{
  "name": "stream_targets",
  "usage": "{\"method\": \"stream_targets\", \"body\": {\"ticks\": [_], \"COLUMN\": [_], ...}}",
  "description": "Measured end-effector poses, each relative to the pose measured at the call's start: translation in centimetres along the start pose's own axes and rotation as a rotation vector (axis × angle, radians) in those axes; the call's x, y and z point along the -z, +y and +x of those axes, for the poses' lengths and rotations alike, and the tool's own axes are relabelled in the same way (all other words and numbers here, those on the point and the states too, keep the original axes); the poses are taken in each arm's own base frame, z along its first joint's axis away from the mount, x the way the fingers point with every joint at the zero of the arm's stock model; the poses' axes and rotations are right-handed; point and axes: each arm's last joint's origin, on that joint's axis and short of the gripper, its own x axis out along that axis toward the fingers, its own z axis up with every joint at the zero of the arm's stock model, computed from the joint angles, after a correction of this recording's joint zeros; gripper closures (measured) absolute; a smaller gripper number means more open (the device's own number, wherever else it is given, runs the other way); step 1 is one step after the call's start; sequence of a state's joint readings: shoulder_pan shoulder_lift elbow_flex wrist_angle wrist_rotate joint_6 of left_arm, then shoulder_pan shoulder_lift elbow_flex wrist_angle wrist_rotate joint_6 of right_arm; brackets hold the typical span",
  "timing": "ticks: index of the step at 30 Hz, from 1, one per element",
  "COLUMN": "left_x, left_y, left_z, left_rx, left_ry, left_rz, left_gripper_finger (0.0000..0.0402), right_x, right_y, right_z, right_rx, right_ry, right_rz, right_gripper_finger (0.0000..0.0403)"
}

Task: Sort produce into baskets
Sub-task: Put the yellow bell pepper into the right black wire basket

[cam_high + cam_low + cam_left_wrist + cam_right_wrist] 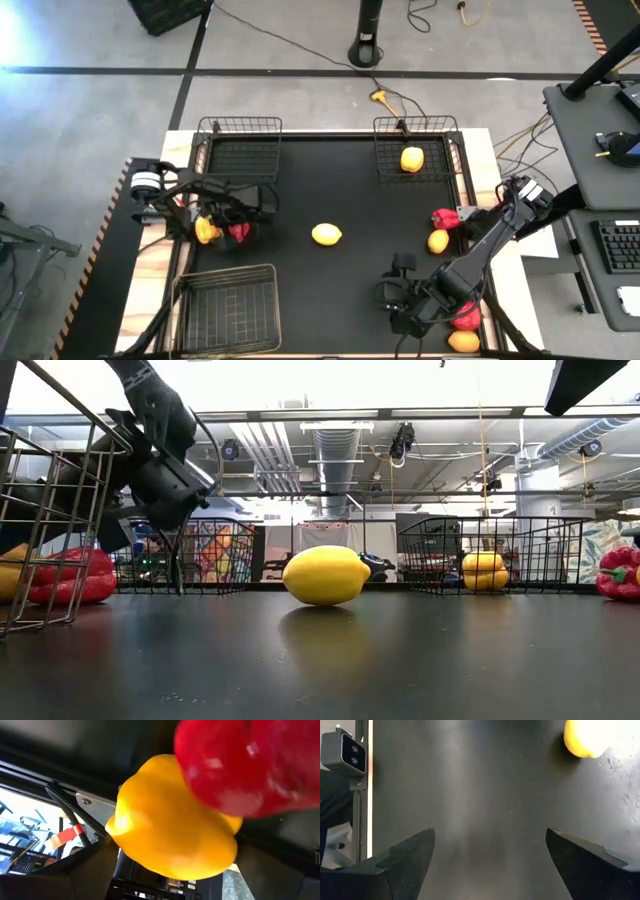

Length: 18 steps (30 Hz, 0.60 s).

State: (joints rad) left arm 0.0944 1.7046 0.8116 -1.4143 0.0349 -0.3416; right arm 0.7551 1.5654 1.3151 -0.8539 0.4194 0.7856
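A yellow bell pepper (205,230) and a red bell pepper (238,232) lie side by side on the black table by its left edge; they fill the left wrist view (175,830) (250,765). My left gripper (232,208) hovers right over them. My right gripper (395,283) is open and empty above the bare table at the near right, its fingers wide apart (487,865). A yellow citrus fruit (326,234) rests on the table's middle (325,575). Another yellow bell pepper lies in the far right wire basket (440,125).
An empty wire basket (238,125) stands at the far left and another (228,270) at the near left. A red pepper (445,217) and a yellow fruit (438,241) lie by the right edge; a red pepper (466,320) and an orange fruit (463,341) lie at the near right corner.
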Motion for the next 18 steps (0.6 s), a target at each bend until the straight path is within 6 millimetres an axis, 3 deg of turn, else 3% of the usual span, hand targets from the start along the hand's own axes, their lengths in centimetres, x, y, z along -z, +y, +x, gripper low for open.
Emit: {"method": "stream_targets", "body": {"ticks": [11,18], "left_x": [-0.80,-0.59], "left_y": [-0.22,-0.50], "left_z": [0.58,0.04], "left_rx": [-0.041,-0.038], "left_ry": [0.033,0.008], "left_rz": [-0.045,-0.043], "left_gripper_finger": [0.0016,0.0045], "right_x": [0.27,0.37], "right_y": [0.27,0.37], "right_z": [-0.14,-0.20], "right_rx": [-0.006,-0.008], "right_ry": [0.001,0.001], "right_rz": [0.008,0.012], "right_gripper_finger": [0.0030,0.0030]}}
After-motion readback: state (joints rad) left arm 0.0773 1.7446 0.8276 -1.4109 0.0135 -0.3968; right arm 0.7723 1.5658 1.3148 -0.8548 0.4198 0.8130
